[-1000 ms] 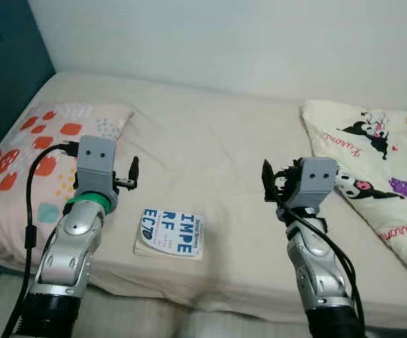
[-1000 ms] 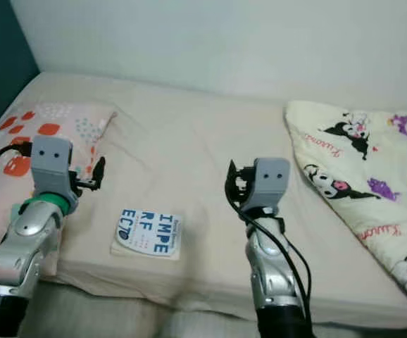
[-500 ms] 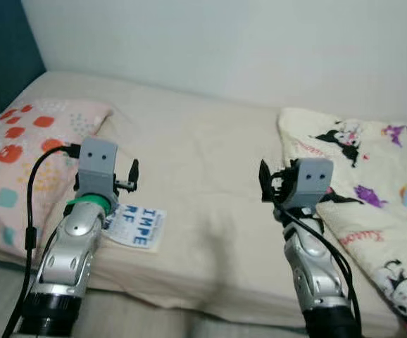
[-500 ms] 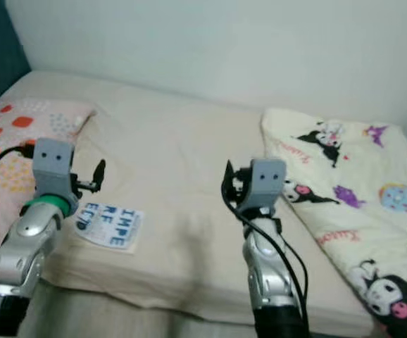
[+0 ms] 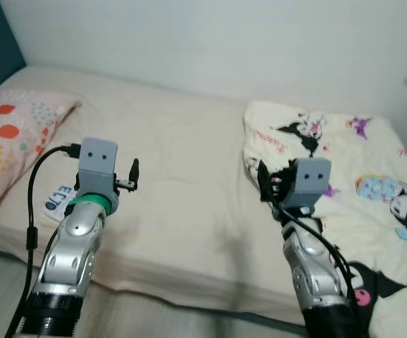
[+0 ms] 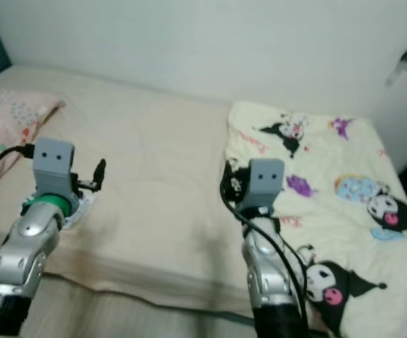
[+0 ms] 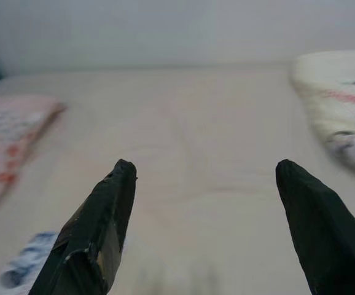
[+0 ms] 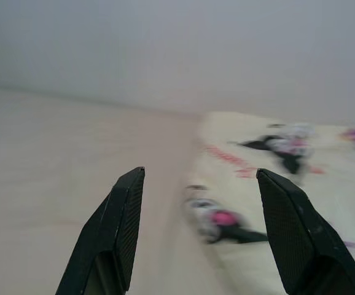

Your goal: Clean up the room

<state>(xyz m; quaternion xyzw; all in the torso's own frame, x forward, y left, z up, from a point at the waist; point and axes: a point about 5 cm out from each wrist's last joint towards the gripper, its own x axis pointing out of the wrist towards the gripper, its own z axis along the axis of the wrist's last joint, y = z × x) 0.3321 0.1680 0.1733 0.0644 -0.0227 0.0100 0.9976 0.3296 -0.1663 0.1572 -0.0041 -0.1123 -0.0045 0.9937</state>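
Nothing tidied yet: both my left hand (image 7: 205,230) and right hand (image 8: 199,236) gape empty over the bed (image 5: 189,183); book (image 5: 55,203) and blanket (image 5: 351,183) remain.

A white book (image 5: 57,201) with blue lettering lay flat near the bed's (image 5: 182,176) front edge, toward its left end, partly hidden behind the left arm. A cream blanket (image 5: 344,183) printed with cartoon characters was spread over the bed's right end, reaching the front edge. A pink spotted pillow (image 5: 10,134) rested at the left end.
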